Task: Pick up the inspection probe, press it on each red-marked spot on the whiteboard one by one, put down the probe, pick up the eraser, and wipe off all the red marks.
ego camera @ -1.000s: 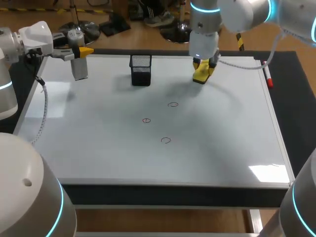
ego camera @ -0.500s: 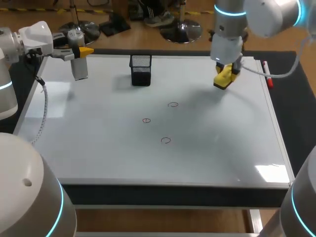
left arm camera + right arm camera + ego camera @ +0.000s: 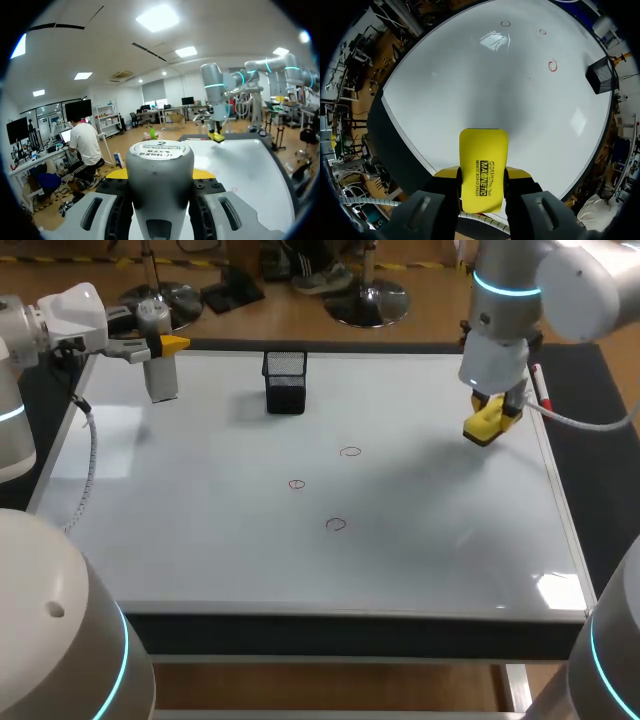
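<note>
Hanging over the right part of the whiteboard (image 3: 200,540), the right gripper (image 3: 483,175) has its two yellow-tipped fingers pressed on either side of the yellow eraser (image 3: 484,426). The eraser's long axis runs across the fingers' direction, and its dark felt face points down at the board. Its shadow falls apart from it on the white surface, so I judge it to be lifted off the board, not touching.

What the wiping turns on is direction. All three red marks lie to the left of the eraser, near the board's middle and well apart from it. The far mark (image 3: 350,452) is closest to the eraser. The middle mark (image 3: 297,484) sits further left, and the near mark (image 3: 336,524) lies toward the near edge. Reaching them should call for a leftward carry and a descent, starting with the far mark (the shortest reach).

The left gripper (image 3: 160,343) hangs at the far left corner, closed on the grey inspection probe (image 3: 161,380), which hangs upright and has not been put down. That arm is further from the marks than the right one, and the black mesh cup (image 3: 285,381) stands at the far edge between them.
</note>
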Controlling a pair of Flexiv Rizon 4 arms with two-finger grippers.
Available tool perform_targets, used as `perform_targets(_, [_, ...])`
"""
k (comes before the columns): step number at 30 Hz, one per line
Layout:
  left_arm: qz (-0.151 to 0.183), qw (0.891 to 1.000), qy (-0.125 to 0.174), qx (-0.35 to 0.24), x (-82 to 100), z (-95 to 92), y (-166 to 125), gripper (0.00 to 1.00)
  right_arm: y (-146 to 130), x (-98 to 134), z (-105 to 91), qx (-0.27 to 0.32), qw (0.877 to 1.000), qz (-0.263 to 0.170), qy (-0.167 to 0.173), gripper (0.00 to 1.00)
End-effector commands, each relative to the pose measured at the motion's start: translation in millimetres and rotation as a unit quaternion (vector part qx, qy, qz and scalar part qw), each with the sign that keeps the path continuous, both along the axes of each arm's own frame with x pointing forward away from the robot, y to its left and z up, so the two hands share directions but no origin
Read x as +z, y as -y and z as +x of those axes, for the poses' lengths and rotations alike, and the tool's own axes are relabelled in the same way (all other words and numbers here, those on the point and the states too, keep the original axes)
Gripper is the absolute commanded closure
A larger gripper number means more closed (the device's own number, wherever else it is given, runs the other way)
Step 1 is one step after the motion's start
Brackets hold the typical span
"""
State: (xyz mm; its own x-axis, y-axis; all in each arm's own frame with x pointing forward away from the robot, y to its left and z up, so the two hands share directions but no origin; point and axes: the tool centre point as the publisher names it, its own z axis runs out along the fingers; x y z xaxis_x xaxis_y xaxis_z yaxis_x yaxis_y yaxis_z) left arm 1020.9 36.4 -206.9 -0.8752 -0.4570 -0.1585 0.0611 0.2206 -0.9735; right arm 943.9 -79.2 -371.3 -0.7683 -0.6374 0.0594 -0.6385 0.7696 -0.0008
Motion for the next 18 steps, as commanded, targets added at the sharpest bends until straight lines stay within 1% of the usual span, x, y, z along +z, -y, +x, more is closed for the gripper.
perform_targets(1, [0.000,1.000,0.001,0.000,0.3,-0.4,0.0,1.00,10.4,0.3,-15.6,-0.008,1.000,0.001,0.012,1.00])
perform_targets(6, [0.000,1.000,0.001,0.000,0.3,-0.4,0.0,1.00,12.6,-0.5,-20.5,-0.013,1.000,-0.005,0.016,1.00])
perform_targets(8, [0.000,1.000,0.001,0.000,0.3,-0.4,0.0,1.00,12.8,-0.4,-21.2,-0.020,1.000,-0.010,0.007,1.00])
perform_targets(18, [0.000,1.000,0.001,0.000,0.3,-0.4,0.0,1.00,12.8,-0.4,-21.2,-0.020,1.000,-0.010,0.007,1.00])
